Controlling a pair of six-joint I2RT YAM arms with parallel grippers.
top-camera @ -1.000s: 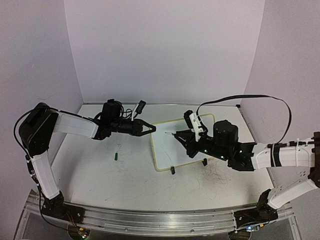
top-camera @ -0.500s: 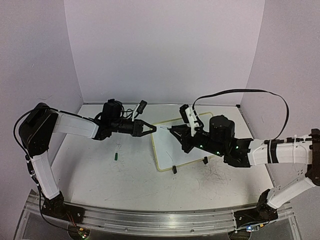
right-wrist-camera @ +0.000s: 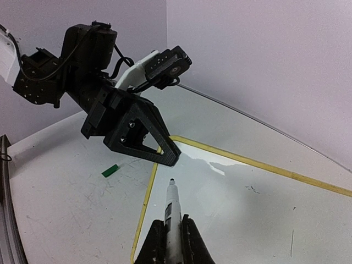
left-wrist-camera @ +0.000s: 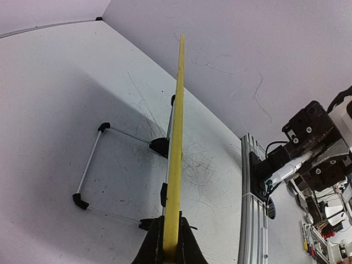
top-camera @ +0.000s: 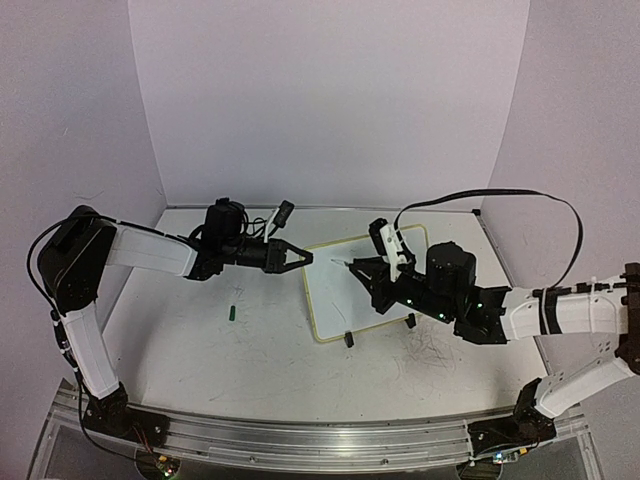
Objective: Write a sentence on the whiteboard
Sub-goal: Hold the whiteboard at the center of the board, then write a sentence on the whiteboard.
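Whiteboard [left-wrist-camera: 177, 110] edge tight in left end effector [left-wrist-camera: 169, 221], marker [right-wrist-camera: 171, 193] tight in right end effector [right-wrist-camera: 171, 222].

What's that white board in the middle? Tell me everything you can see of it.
The whiteboard is a white rectangle with rounded corners and a thin pale-yellow frame, propped on two black clip feet. Its surface looks almost blank. The left gripper has its jaws shut on its frame edge; the right gripper holds a marker pointed at it.

Holds marker [right-wrist-camera: 172, 212] in right gripper [right-wrist-camera: 173, 230], tip over board [right-wrist-camera: 247, 209] near its corner. Meets left gripper [right-wrist-camera: 166, 155] at that corner. Shows green cap [right-wrist-camera: 110, 170] on table [right-wrist-camera: 60, 192].
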